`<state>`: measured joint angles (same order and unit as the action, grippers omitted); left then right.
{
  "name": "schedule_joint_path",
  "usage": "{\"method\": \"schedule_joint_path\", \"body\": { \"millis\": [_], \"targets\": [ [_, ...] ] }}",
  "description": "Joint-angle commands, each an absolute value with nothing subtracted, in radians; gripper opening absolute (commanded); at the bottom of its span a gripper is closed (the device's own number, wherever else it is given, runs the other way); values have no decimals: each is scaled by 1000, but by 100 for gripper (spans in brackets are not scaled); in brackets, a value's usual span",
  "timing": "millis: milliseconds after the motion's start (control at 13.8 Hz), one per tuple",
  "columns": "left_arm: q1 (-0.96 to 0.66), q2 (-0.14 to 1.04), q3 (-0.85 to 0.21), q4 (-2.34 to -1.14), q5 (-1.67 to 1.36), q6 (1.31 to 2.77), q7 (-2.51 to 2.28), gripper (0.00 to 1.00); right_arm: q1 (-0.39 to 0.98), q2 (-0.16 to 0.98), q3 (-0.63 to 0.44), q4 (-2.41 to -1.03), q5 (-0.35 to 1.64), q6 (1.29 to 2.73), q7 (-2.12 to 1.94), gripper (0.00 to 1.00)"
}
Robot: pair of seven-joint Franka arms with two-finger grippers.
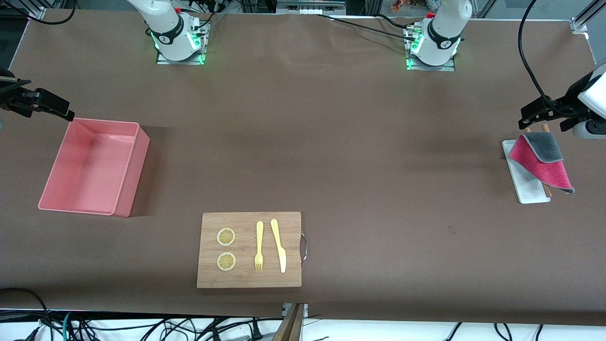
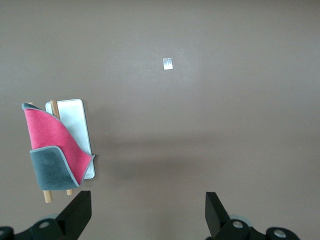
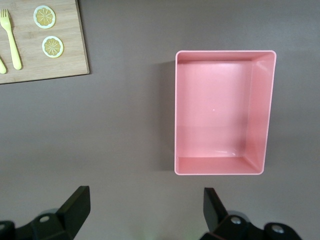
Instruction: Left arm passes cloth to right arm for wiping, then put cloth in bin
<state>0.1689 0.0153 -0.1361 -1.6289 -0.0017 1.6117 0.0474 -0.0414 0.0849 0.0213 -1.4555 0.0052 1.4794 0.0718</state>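
The cloth (image 1: 542,161), crimson-pink with a dark grey corner folded over, lies draped on two wooden rods over a small white tray (image 1: 531,192) at the left arm's end of the table. It also shows in the left wrist view (image 2: 52,142). My left gripper (image 1: 537,114) is open and empty, up in the air beside the cloth; in its own view (image 2: 146,212) only bare table lies between the fingers. The pink bin (image 1: 135,175) stands empty at the right arm's end and also shows in the right wrist view (image 3: 225,52). My right gripper (image 1: 64,110) is open and empty in its own view (image 3: 145,210), beside the bin's rim.
A wooden board (image 1: 248,280) with a metal handle lies near the table's front edge. It carries two lemon slices (image 1: 226,237), a yellow fork (image 1: 259,246) and a yellow knife (image 1: 279,246). The board's corner shows in the right wrist view (image 3: 50,70). Cables hang off the front edge.
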Motion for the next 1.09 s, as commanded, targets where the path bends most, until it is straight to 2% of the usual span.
{"method": "schedule_joint_path", "body": {
  "millis": [0, 1018],
  "targets": [
    [170, -12, -141, -1656, 18, 1646, 43, 100, -54, 92, 26, -1436, 23, 1465, 75, 100],
    [179, 18, -135, -1646, 15, 1614, 35, 100, -54, 92, 26, -1436, 23, 1468, 75, 100]
  ]
}}
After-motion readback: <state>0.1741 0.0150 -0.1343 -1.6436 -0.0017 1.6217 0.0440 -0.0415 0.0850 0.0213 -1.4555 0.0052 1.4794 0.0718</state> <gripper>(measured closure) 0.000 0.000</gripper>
